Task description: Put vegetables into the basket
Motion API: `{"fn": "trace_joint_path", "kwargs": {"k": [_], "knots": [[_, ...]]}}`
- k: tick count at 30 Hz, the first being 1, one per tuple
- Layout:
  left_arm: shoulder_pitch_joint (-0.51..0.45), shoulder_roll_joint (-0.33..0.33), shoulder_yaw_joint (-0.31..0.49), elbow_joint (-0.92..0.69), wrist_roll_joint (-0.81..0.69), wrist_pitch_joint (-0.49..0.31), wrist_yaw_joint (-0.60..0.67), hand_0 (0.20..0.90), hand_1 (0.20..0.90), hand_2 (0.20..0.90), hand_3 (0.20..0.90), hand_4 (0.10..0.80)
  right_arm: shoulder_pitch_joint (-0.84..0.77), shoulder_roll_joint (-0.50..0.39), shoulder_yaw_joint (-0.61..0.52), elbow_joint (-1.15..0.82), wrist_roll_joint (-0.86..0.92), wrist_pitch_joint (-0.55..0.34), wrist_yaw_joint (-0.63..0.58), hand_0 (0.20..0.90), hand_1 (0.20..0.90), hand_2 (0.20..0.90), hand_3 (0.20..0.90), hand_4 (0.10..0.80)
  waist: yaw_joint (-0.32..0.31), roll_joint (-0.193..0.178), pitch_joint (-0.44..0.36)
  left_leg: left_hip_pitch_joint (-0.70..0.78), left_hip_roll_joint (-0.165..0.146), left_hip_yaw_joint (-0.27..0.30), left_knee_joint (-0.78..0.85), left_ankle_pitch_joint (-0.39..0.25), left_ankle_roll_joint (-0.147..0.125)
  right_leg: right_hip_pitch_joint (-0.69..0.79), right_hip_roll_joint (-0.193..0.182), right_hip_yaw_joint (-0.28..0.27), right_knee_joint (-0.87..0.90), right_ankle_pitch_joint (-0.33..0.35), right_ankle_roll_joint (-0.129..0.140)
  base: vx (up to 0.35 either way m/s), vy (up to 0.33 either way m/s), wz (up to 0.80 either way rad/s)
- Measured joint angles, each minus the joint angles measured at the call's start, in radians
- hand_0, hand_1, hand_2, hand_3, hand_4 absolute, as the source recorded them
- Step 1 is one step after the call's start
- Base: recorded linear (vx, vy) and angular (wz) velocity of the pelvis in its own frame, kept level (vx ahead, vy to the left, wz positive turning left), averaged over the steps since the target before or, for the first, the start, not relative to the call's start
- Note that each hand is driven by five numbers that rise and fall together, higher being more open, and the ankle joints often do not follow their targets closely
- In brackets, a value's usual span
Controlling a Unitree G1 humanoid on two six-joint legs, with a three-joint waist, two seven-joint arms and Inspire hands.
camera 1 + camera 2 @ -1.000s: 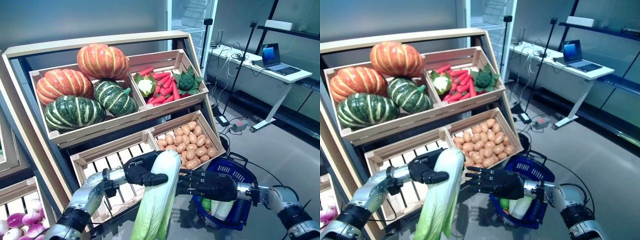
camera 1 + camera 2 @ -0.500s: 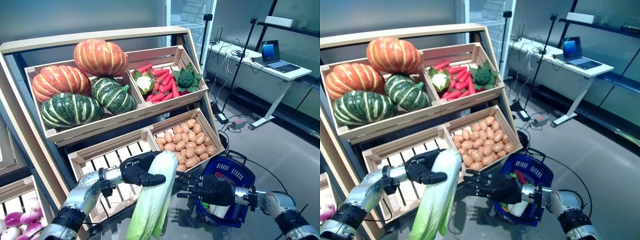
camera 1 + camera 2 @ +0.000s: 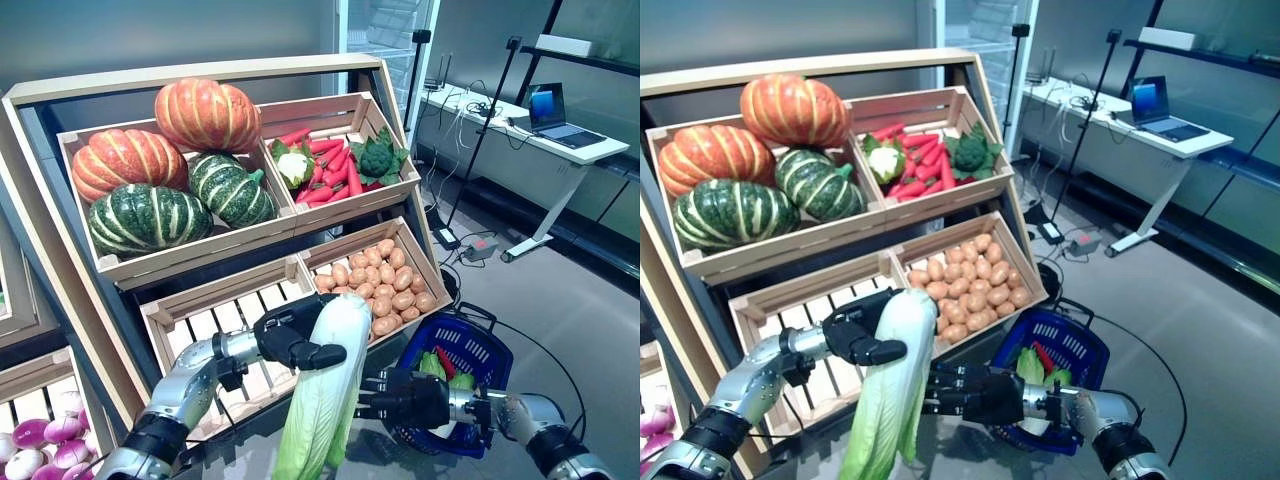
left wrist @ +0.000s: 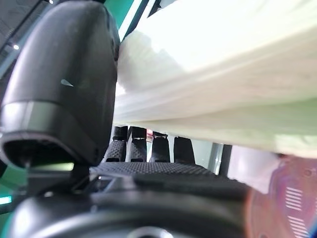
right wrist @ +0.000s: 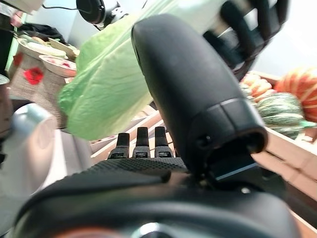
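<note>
My left hand is shut on a long napa cabbage, white at the top and green at the hanging leaves, in front of the stand's lower crates; its pale side also shows in the left wrist view. My right hand is open with straight fingers just right of the cabbage's lower part, low and left of the blue basket. The basket stands on the floor at the lower right and holds green leafy vegetables and a red one.
The wooden vegetable stand fills the left and middle. A potato crate sits just above the basket. A desk with a laptop stands at the back right. Grey floor lies to the right of the basket.
My left hand with the cabbage has stayed about where it was. My right hand has drawn lower, off the basket, so the vegetables in the basket now show.
</note>
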Motion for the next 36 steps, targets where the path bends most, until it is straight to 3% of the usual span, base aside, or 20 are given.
{"fn": "trace_joint_path", "kwargs": {"k": [9, 23, 36], "knots": [[-0.003, -0.018, -0.002, -0.004, -0.028, -0.006, -0.002, 0.300, 0.300, 0.300, 0.300, 0.400, -0.002, 0.068, 0.034, 0.021, 0.001, 0.007, 0.059, 0.900, 0.900, 0.900, 0.900, 0.800, 0.001, 0.004, 0.000, 0.003, -0.001, -0.016, 0.000, 0.002, 0.000, 0.010, -0.002, -0.015, 0.000, -0.001, 0.000, -0.003, 0.005, 0.03], [-0.003, -0.026, -0.002, -0.014, -0.037, -0.006, -0.014, 0.300, 0.300, 0.300, 0.300, 0.400, -0.002, 0.063, 0.047, -0.008, 0.025, 0.022, 0.072, 0.900, 0.900, 0.900, 0.900, 0.800, 0.002, 0.032, -0.015, -0.001, -0.001, -0.020, 0.000, 0.005, 0.000, 0.009, 0.000, -0.016, 0.000, -0.001, -0.001, -0.002, 0.000, 0.01], [-0.003, -0.076, 0.041, 0.011, -0.110, -0.006, -0.047, 0.300, 0.300, 0.300, 0.300, 0.400, -0.002, 0.050, 0.068, -0.051, 0.163, 0.026, 0.037, 0.900, 0.900, 0.900, 0.900, 0.800, 0.000, 0.030, -0.024, -0.001, 0.000, -0.017, 0.000, 0.006, 0.000, 0.008, 0.000, -0.013, 0.000, -0.001, -0.001, 0.000, 0.000, 0.00]]}}
